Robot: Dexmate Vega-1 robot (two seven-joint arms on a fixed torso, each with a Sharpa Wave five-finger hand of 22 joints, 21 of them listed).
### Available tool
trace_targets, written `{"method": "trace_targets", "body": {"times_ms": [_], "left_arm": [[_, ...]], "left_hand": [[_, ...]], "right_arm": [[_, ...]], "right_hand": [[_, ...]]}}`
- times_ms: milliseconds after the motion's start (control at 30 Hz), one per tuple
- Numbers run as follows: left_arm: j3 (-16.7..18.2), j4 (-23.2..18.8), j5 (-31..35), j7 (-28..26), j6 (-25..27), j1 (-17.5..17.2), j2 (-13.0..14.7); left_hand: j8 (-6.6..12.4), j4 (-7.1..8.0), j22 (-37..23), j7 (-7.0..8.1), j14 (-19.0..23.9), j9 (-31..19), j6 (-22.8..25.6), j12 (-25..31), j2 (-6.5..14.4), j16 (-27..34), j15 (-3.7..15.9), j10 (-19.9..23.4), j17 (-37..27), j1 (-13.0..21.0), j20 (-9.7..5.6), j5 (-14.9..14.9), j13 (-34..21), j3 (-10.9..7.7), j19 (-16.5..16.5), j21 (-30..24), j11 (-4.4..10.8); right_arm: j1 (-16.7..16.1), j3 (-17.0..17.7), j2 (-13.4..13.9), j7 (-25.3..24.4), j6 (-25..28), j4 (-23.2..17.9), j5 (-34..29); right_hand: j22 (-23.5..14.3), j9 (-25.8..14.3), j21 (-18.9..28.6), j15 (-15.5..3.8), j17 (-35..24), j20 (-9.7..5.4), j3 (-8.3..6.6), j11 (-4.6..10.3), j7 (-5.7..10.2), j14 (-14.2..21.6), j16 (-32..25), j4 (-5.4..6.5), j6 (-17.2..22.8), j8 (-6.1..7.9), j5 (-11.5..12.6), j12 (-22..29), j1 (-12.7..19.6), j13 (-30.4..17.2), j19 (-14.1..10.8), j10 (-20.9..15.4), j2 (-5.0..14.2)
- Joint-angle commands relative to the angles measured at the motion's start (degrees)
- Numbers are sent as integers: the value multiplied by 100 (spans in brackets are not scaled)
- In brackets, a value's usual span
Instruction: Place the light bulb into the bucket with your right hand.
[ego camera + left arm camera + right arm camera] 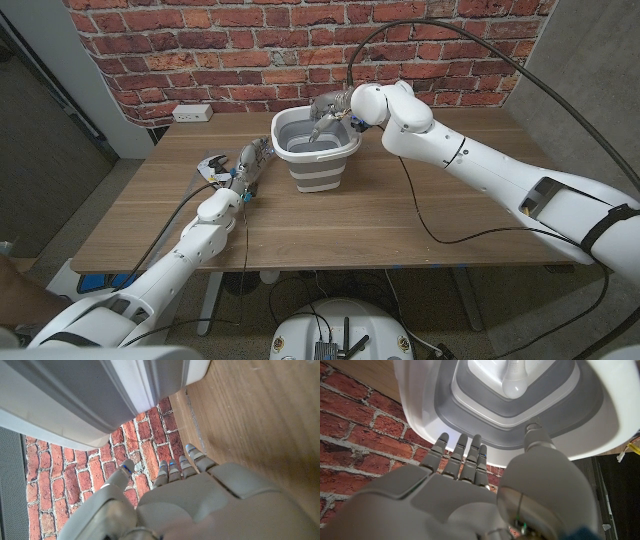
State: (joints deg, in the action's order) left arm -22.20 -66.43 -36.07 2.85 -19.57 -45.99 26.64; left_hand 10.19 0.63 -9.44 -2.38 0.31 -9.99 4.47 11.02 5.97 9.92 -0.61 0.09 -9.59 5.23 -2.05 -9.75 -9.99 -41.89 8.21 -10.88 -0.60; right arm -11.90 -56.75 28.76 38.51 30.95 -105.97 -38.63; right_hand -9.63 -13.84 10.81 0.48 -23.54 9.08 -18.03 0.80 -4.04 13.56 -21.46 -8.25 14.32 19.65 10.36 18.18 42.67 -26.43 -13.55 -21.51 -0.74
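My right hand (330,112) over bucket (318,160) far rim, fingers spread, released, holding nothing. One light bulb (516,380) lies inside bucket on white floor, seen in right wrist view. One bucket, white-and-grey, mid-table toward far edge near brick wall (250,50). My left hand (245,165) above table (400,220) just left of bucket, fingers loosely extended, empty. Broad bare wood in front and right of bucket. One outlet (192,113) box on table's far left corner.
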Motion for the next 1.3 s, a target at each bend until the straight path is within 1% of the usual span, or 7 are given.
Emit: {"method": "trace_targets", "body": {"times_ms": [33,267,333,667,900,1133,1300], "left_arm": [[-5,-56,51,-2,-18,46,48],[6,-181,64,-78,12,-9,74],[6,-205,59,-87,12,-24,70],[3,-440,108,-236,124,-91,127],[21,-429,124,-269,59,-91,109],[24,-436,131,-275,35,-111,113],[40,-470,129,-303,80,-125,146]], "left_hand": [[31,-6,-35,12,-4,-14,25,-1,460,37,-18,22,-20,34,-107,-13,-26,-11,-40,-12,17],[30,-7,-35,13,-1,-14,24,1,455,39,-17,26,-21,33,-106,-12,-26,-7,-37,-13,21],[30,-7,-35,15,-1,-14,24,1,456,39,-16,26,-20,34,-103,-12,-26,-7,-36,-14,21],[28,-7,-35,15,-5,-14,23,0,457,37,-16,24,-20,36,-110,-12,-26,-8,-35,-14,19],[29,-7,-35,15,-2,-14,27,4,460,39,-15,34,-21,38,-106,-12,-26,-7,-35,-14,25],[26,-9,-35,14,17,-15,20,3,459,45,-5,32,-20,41,-108,-13,-26,-9,-23,-19,21],[24,-12,-35,19,20,-15,15,2,456,45,-8,29,-18,44,-112,-13,-26,-11,-20,-19,25]], "right_arm": [[-223,476,308,-233,238,-514,577],[-600,916,586,-748,332,-817,1078],[-775,1057,668,-1043,293,-897,1193],[-1232,1561,1036,-1695,232,-1173,1900],[-1669,1922,1232,-2376,128,-1320,2308],[-2079,2197,1353,-2947,176,-1424,2685],[-2373,2395,1377,-3389,53,-1363,2990]], "right_hand": [[-18,-12,79,-82,-19,-96,21,-7,0,118,-65,85,128,42,23,20,-155,11,-181,-113,27],[-22,-8,122,-160,-24,-153,47,10,1,198,-100,104,212,59,31,21,-239,32,-336,-181,46],[-24,-5,135,-170,-25,-117,54,14,18,213,-107,106,213,54,33,16,-259,38,-384,-186,50],[-26,6,139,-200,-26,-103,73,-1,19,188,-97,117,214,36,41,-2,-320,57,-446,-194,66],[-28,16,144,-226,-33,-200,95,1,-18,184,-99,148,347,67,60,-34,-414,78,-518,-172,112],[-28,23,141,-262,-39,-246,104,1,2,220,-117,159,386,66,79,-44,-465,93,-554,-187,147],[-29,34,198,-224,-32,-350,127,-68,-12,196,-100,164,406,48,98,-110,-542,121,-775,-87,171]]}}
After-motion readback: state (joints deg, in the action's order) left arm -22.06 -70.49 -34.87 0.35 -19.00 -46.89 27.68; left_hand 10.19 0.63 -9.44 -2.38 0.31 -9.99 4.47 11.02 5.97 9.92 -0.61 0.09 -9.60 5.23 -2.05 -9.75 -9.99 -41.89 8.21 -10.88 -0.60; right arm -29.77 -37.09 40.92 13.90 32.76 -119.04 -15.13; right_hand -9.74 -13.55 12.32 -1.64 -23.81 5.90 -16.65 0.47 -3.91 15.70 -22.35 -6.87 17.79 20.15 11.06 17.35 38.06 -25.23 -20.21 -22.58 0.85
